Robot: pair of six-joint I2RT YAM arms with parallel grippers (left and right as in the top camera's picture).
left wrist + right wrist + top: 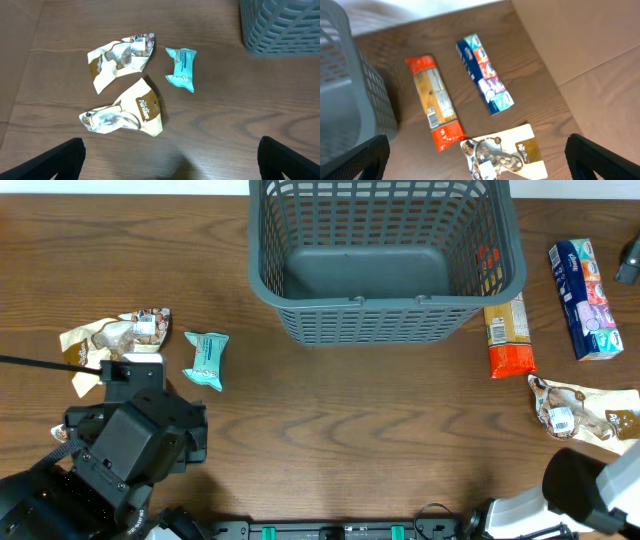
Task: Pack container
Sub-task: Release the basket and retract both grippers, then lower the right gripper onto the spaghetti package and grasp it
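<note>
Container [385, 302] empty at upper centre of overhead frame, up-right of left tool [172, 165] and up-left of right tool [480, 166], both wide and holding nothing; cream packet [127, 112] lies diagonal just above left tool.

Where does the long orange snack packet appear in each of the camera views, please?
Overhead: the orange packet lies right of centre, at the grey basket's front right corner.
Left wrist: not in it.
Right wrist: the orange packet lies left of centre, running up and down the picture.
Shared landmark: the grey basket, top centre overhead, a corner of the basket top right in left wrist, the basket at the left edge in right wrist.
</note>
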